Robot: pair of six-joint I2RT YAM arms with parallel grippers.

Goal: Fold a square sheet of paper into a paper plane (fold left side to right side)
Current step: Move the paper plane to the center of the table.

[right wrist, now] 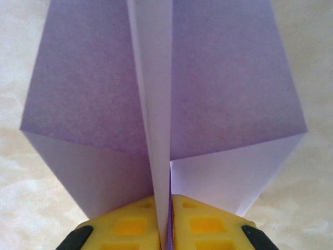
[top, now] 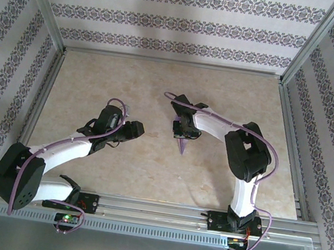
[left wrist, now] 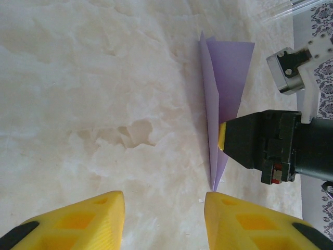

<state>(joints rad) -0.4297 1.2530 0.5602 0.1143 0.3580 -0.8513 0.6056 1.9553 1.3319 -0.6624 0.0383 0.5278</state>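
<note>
The square sheet of paper is folded into a lavender paper plane [top: 182, 146], a narrow dart near the middle of the table. My right gripper [top: 183, 130] is shut on its central keel. In the right wrist view the wings [right wrist: 229, 78] spread left and right above the gripper [right wrist: 170, 200], with the keel pinched between the yellow fingers. My left gripper [top: 138, 128] is open to the plane's left, nothing between its fingers. In the left wrist view the plane [left wrist: 226, 78] points its nose toward the gripper [left wrist: 164, 200], close to the right fingertip [left wrist: 218, 200].
The beige marbled tabletop [top: 97, 89] is bare around the arms. Aluminium frame rails [top: 170, 62] and patterned walls enclose it on three sides. The right arm's black wrist body [left wrist: 270, 146] sits close to the plane in the left wrist view.
</note>
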